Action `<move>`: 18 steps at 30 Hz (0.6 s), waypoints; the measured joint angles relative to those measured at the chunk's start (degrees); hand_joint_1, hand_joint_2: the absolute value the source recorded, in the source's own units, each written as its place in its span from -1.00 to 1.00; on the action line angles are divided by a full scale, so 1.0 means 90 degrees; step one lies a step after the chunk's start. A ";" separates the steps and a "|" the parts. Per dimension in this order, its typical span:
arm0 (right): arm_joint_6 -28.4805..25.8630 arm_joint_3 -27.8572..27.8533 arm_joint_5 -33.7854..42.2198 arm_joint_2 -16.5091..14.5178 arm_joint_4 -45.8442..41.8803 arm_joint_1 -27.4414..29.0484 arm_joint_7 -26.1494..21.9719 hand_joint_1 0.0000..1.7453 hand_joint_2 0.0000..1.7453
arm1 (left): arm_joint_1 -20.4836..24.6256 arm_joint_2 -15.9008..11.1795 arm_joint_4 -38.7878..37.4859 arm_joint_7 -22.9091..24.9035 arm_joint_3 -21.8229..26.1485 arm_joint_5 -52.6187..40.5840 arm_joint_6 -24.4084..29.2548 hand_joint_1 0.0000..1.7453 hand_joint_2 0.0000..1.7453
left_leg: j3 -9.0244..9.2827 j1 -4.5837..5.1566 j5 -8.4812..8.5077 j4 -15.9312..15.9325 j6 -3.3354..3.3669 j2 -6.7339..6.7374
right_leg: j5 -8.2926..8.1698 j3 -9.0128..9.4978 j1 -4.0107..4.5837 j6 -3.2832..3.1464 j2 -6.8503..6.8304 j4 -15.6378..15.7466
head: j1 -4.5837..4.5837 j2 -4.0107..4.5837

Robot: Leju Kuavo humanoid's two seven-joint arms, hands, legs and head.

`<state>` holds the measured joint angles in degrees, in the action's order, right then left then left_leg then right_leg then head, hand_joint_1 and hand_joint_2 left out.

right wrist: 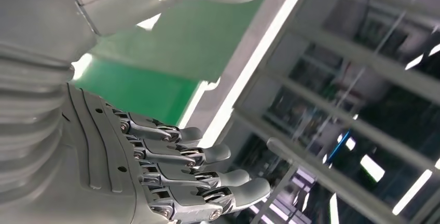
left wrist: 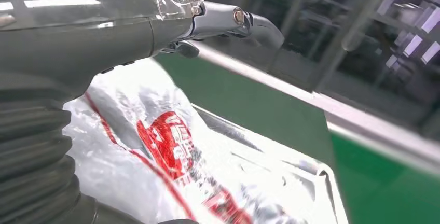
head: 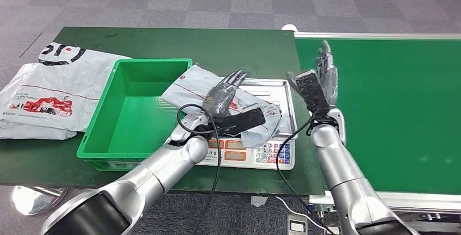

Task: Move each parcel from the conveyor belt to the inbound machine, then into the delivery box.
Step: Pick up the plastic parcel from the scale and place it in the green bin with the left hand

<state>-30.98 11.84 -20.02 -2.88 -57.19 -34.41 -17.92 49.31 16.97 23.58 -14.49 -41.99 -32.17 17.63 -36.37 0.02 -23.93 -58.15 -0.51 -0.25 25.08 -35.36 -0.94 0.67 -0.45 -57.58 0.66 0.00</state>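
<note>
A white and grey plastic parcel with red print lies crumpled on the steel tray of the inbound machine, a weighing scale, with one end over the rim of the green delivery box. My left hand moves above the parcel, fingers stretched out and not closed around it. In the left wrist view the parcel lies under the thumb. My right hand stands upright and open at the scale's right edge, holding nothing; its straight fingers show in the right wrist view.
The green conveyor belt runs on the right, with no parcel on the visible part. Other white parcels lie piled on the dark green table left of the box. The scale's keypad faces me. Black cables hang off both wrists.
</note>
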 joint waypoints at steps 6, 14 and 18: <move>-0.0111 -0.0252 -0.0252 0.0229 0.0214 -0.0109 0.0225 -1.00 1.00 | 0.0283 -0.0017 -0.0176 0.0063 -0.0610 -0.0493 -0.0615 -1.00 1.00 | 0.0002 -0.0002 0.0001 0.0001 0.0000 -0.0005 | 0.0001 0.0001 0.0002 0.0000 -0.0003 0.0000 | 0.0000 0.0000; -0.0086 -0.0330 -0.0907 0.0506 0.0456 -0.0209 0.0590 -1.00 1.00 | 0.0527 -0.0046 -0.0262 0.0039 -0.0964 -0.0932 -0.0980 -1.00 1.00 | 0.0003 -0.0001 0.0001 0.0000 0.0001 -0.0002 | 0.0000 0.0002 0.0000 0.0000 0.0000 -0.0001 | 0.0000 0.0000; -0.0077 -0.0397 -0.0916 0.0575 0.0520 -0.0212 0.0611 -1.00 1.00 | 0.0549 -0.0049 -0.0279 0.0026 -0.1074 -0.1040 -0.1033 -1.00 1.00 | 0.0003 -0.0001 0.0001 0.0000 0.0001 -0.0003 | 0.0000 0.0003 0.0001 0.0000 0.0000 -0.0001 | 0.0000 0.0000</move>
<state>-31.68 8.27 -28.26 2.30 -52.51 -36.32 -12.42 54.25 16.53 21.07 -14.25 -51.65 -41.53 8.33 -36.34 0.01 -23.92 -58.15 -0.50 -0.28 25.08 -35.33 -0.93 0.67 -0.45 -57.59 0.66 0.00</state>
